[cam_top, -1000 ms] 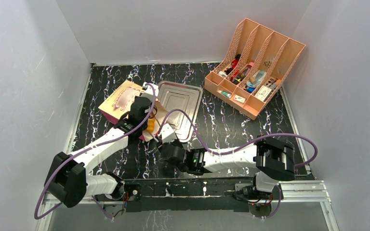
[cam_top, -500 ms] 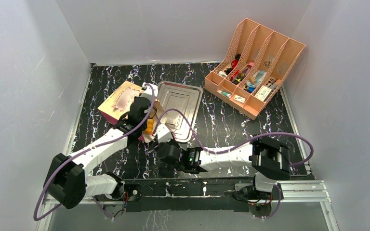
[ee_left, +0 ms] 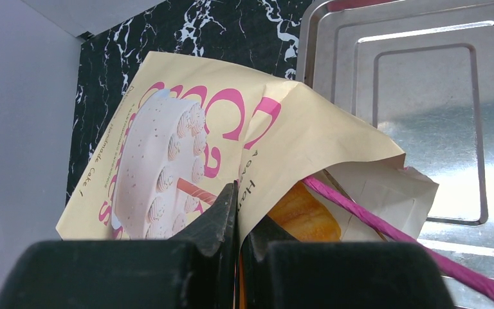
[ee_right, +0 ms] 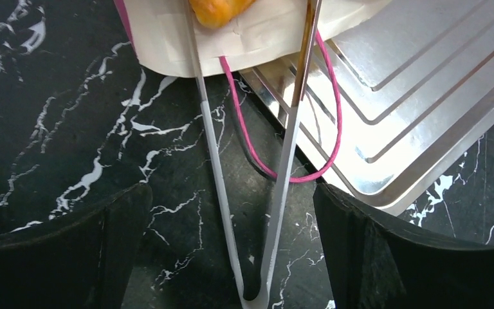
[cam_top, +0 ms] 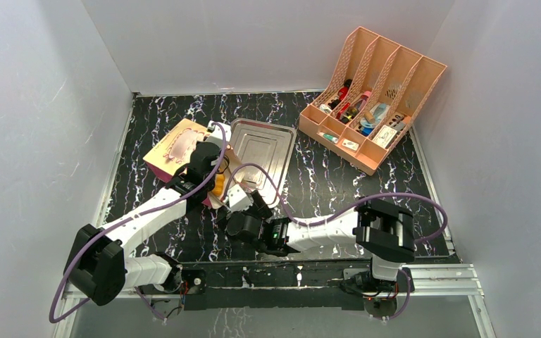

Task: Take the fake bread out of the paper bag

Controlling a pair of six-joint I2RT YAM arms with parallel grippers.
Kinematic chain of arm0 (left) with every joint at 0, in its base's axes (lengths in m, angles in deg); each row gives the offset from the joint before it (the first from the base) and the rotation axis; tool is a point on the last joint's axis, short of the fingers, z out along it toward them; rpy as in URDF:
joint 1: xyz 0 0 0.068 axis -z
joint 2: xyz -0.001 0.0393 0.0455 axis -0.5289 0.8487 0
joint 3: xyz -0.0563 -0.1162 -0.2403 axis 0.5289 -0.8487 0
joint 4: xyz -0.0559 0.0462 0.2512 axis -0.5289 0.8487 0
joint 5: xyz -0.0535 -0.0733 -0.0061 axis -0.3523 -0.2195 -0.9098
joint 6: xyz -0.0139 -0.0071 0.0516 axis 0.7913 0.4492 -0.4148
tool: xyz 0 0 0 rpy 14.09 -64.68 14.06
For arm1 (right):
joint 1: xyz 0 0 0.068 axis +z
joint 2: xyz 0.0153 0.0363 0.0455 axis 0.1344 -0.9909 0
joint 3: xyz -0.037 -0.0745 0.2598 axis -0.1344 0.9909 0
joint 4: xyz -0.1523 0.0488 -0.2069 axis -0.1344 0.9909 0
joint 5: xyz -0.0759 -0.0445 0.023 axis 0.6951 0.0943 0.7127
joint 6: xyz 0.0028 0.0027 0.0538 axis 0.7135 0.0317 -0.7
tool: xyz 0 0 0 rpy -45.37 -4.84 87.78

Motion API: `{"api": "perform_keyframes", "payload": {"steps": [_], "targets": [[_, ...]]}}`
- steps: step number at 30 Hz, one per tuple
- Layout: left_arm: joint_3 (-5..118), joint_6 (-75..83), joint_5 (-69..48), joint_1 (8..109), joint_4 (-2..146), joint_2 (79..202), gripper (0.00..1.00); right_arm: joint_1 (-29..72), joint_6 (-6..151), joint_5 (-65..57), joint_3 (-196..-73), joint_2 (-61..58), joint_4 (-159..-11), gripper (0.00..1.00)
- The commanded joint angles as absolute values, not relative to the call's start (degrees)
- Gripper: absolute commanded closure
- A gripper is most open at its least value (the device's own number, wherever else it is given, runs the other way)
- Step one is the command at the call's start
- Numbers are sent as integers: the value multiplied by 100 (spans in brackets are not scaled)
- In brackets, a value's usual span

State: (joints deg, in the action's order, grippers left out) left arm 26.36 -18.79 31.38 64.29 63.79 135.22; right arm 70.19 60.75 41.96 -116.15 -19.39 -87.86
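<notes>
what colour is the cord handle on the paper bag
Magenta pink; the cord handle shows best in the right wrist view.

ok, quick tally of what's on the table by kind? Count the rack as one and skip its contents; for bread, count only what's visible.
paper bag: 1
fake bread, showing at the bag mouth: 1
metal tray: 1
tongs: 1
file rack: 1
Total: 5

White arms [cam_top: 144, 211] with black joints [cam_top: 102, 262] and black fingers [ee_left: 215, 219] are trailing looping purple cables [cam_top: 394, 198].
</notes>
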Motion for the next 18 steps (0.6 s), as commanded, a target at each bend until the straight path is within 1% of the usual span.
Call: {"api": "perform_keyframes", "payload": {"steps": [1,2,3,4,5,6,7,10,11,12,13,16,17,18], "targets": [[2741,-1779,3224,6396,6381,13431,100,7036,6361,4624,-11540,-1944,-9334,2],[2741,-1783,3231,6401,6379,13437,100,7036,6447,4669,-11453,-1892,-9468,2],[2745,-1791,3232,6400,6381,13438,100,7041,6533,4724,-11379,-1822,-9620,8],[2749,-1791,3232,6393,6389,13429,100,7041,6596,4755,-11321,-1766,-9754,20],[2748,-1798,3231,6396,6390,13422,100,7041,6660,4753,-11288,-1715,-9835,53],[2748,-1819,3232,6400,6390,13421,100,7041,6696,4744,-11273,-1683,-9873,95],[2745,-1831,3239,6399,6382,13414,100,7041,6713,4720,-11280,-1649,-9822,100],[2732,-1893,3266,6397,6377,13404,100,7022,6762,4402,-11256,-1573,-9847,100],[2732,-1896,3273,6401,6380,13400,100,7002,6749,4225,-11291,-1568,-9797,54],[2723,-1905,3271,6393,6390,13392,100,6993,6684,4209,-11317,-1568,-9737,10],[2718,-1905,3283,6397,6389,13375,100,6992,6633,4167,-11311,-1554,-9707,3],[2721,-1914,3293,6398,6410,13328,100,6982,6677,3994,-11161,-1414,-9906,2],[2718,-1927,3293,6401,6423,13319,100,6973,6684,3963,-11114,-1355,-9945,5],[2718,-1930,3301,6398,6431,13300,100,6953,6712,3922,-11085,-1316,-9972,25]]}}
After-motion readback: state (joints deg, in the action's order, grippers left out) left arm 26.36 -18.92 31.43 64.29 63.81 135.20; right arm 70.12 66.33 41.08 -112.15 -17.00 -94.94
